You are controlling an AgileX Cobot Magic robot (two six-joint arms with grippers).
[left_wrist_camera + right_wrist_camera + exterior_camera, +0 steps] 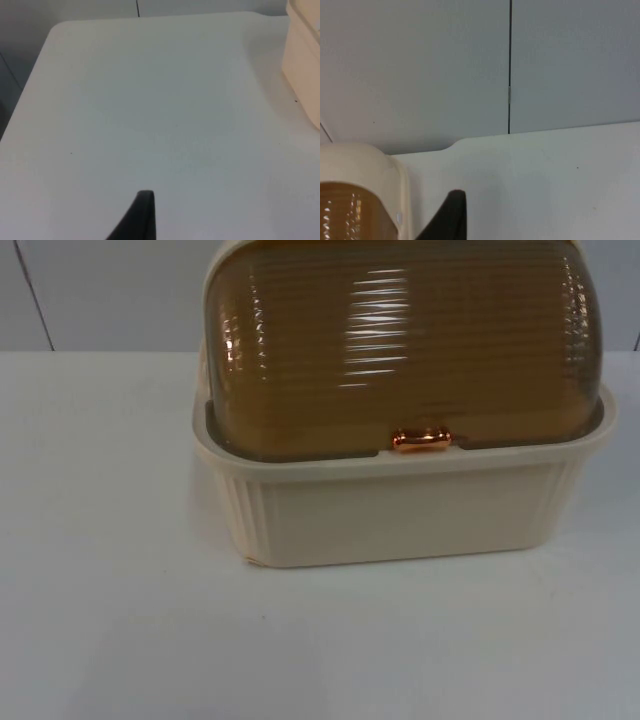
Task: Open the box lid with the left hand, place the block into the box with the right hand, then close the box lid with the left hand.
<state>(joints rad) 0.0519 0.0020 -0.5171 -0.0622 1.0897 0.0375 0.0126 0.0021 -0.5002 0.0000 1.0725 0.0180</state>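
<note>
While both arms wait off the box, left gripper [142,220] over bare white tabletop [100,620] and right gripper [451,217] just beside the lid, finger spread can't be told. Cream ribbed plastic box [400,515] sits mid-tabletop toward the far edge, amber translucent roll-top lid [400,340] closed. Looks light, rigid, slick; best hold is the small copper handle [421,439] at the lid's front edge.

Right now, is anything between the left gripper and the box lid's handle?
Nothing visible is. The amber lid is shut on the cream box, its copper handle facing front and unobstructed. The left wrist view shows bare white table between the left gripper's fingertip and the box's side.
</note>
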